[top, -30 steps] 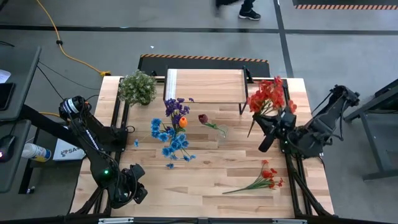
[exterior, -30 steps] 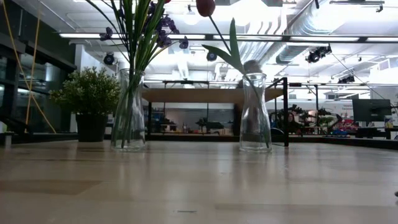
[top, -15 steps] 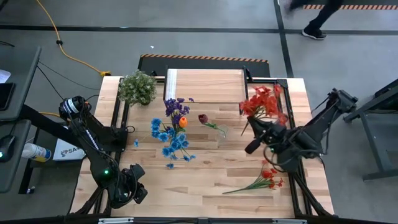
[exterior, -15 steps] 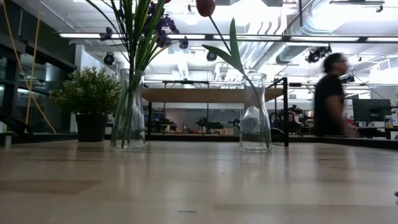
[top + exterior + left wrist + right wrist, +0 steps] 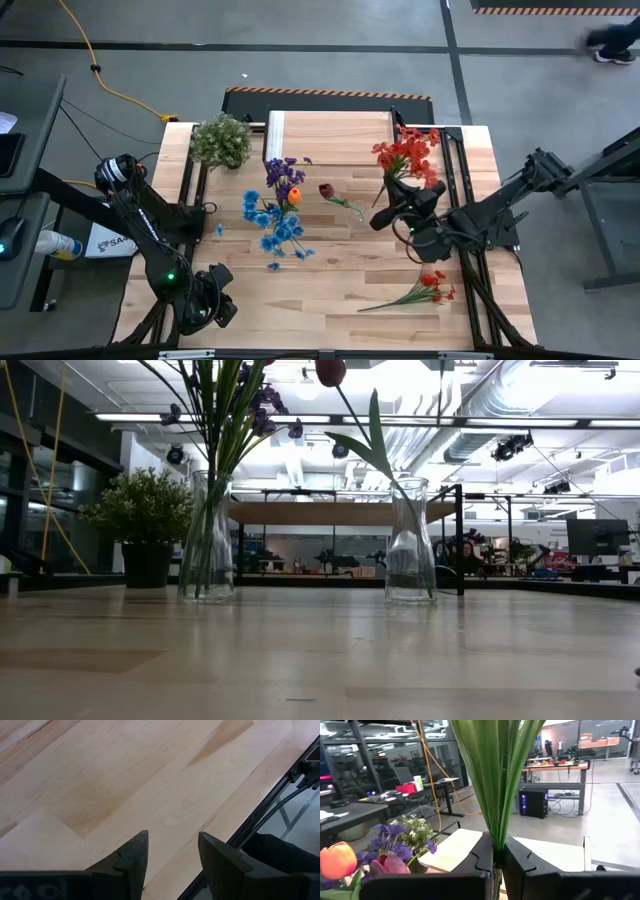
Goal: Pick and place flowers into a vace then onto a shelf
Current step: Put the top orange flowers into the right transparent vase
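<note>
Right claw (image 5: pixel 383 218) has swung in from the tabletop's right edge toward the middle since a second ago, carrying its red flower bunch (image 5: pixel 404 157) with it; left arm has not moved. The person at the far floor edge has walked off to the right.

Right claw: pressed together on the green stems (image 5: pixel 496 780) of the red bunch, pinched between the two dark fingers (image 5: pixel 482 857). Stems are broad flat green blades, blooms bright red-orange, fanning out beyond the claw toward the shelf (image 5: pixel 328 137).

Near this claw on the tabletop (image 5: pixel 330 290): a second red flower sprig (image 5: pixel 425 288) lying flat, behind and to its side. Just ahead of the claw: clear glass vase (image 5: pixel 411 542) holding one dark maroon bloom (image 5: pixel 327 190) on a long stem. Further on: second vase (image 5: pixel 208 538) packed with blue, purple and orange flowers (image 5: pixel 278 210). Beyond those, the light wood shelf on black legs, top bare. Farthest, the bushy potted plant (image 5: pixel 221 140) beside the shelf.

Left claw (image 5: pixel 171 852): spread, pinching nothing, hovering over bare wood at the near left corner, well apart from all flowers.
</note>
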